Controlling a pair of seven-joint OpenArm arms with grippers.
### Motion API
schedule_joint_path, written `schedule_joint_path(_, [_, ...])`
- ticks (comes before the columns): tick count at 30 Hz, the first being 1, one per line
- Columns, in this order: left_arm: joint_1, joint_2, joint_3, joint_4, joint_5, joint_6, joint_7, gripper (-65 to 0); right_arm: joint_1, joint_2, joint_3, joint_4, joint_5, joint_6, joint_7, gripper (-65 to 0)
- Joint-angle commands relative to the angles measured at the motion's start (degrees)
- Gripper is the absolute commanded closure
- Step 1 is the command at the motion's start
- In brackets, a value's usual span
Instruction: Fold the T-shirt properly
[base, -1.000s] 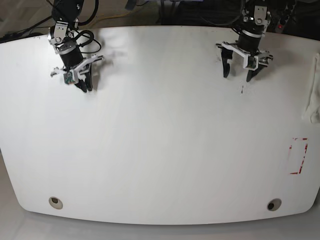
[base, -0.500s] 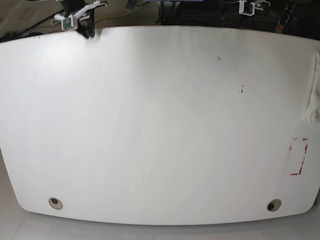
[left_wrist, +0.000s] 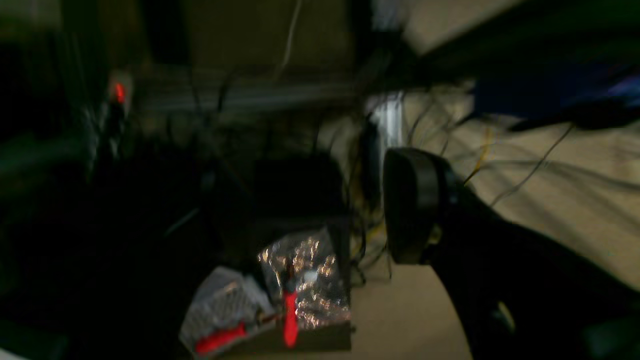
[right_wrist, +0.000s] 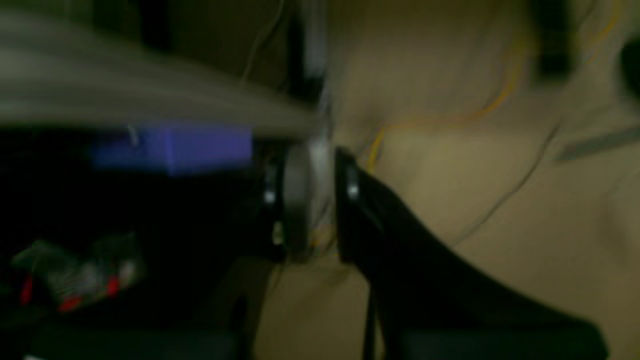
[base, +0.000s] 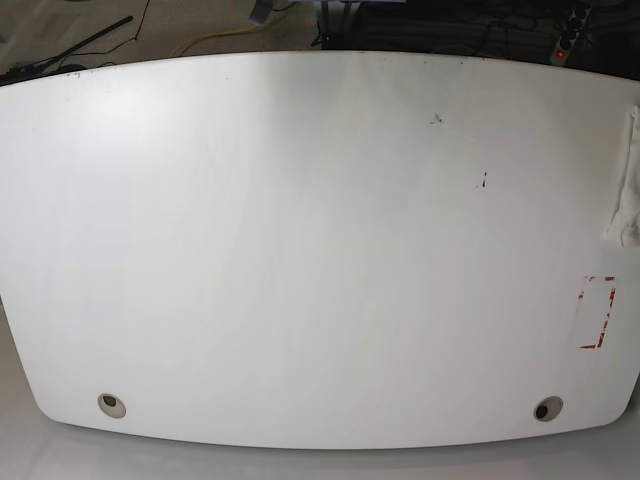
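- The white, curved-edge tabletop (base: 300, 250) fills the base view; neither arm appears in it.
- A bunched white cloth (base: 630, 190), possibly the T-shirt, lies at the right edge of that frame; no print is visible on it.
- A red dashed rectangle mark (base: 598, 312) sits lower right, below the cloth.
- The right gripper (right_wrist: 312, 200), blurred at frame centre, has its black fingers (right_wrist: 360, 210) nearly together, holding nothing.
- The left gripper shows one black finger (left_wrist: 415, 205); it is part open.
- Neither wrist view shows the cloth.

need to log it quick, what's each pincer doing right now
Left pincer: part open.
Right pincer: closed, holding nothing.
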Motion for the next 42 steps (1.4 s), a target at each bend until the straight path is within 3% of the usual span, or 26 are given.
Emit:
schedule_joint_path(1, [-3.04, -0.15, 0.07, -7.62, 0.04, -0.25, -1.55, -36.9, 2.76, 1.78, -1.15, -6.11, 0.59, -0.01, 1.39, -7.5])
schedule_joint_path(9, [-19.83, -0.15, -0.01, -32.67, 0.04, -0.25, -1.64, -36.8, 18.49, 4.50, -2.47, -29.06, -0.38, -0.10, 1.39, -7.6])
schedule_joint_path(17, [-33.63, -0.24, 0.16, -52.54, 0.12, -0.07, -1.55, -36.8, 32.29, 4.94, -2.30, -44.71, -10.40, -0.98, 1.39, -7.8])
schedule_joint_path(20, [-37.94, -0.24, 1.92, -58.69, 0.83, 2.66, -1.46, -36.8, 36.34, 4.94, -2.38, -49.10, -13.66, -3.70, 1.39, -7.9])
schedule_joint_path(22, [-40.67, -0.15, 2.98, -61.95, 1.44, 6.52, -1.46, -36.8, 39.68, 4.94, -2.38, -52.88, -16.03, -5.11, 1.39, -7.9])
schedule_joint_path(24, [-43.04, -0.07, 3.68, -64.32, 1.62, 7.75, -1.46, -36.8, 42.23, 4.94, -2.38, -55.69, -17.70, -5.72, 1.39, -7.9])
schedule_joint_path(34, [-54.20, 0.29, 3.94, -78.96, 1.62, 7.93, -1.37, -36.8, 50.49, 5.65, -2.38, -63.52, -22.36, -7.92, 1.39, -7.9])
schedule_joint_path(42, [-54.82, 1.16, 3.94, -78.96, 1.44, 8.02, -1.37, -36.8, 51.90, 5.82, -2.47, -65.01, -22.62, -8.27, 1.39, -7.9])
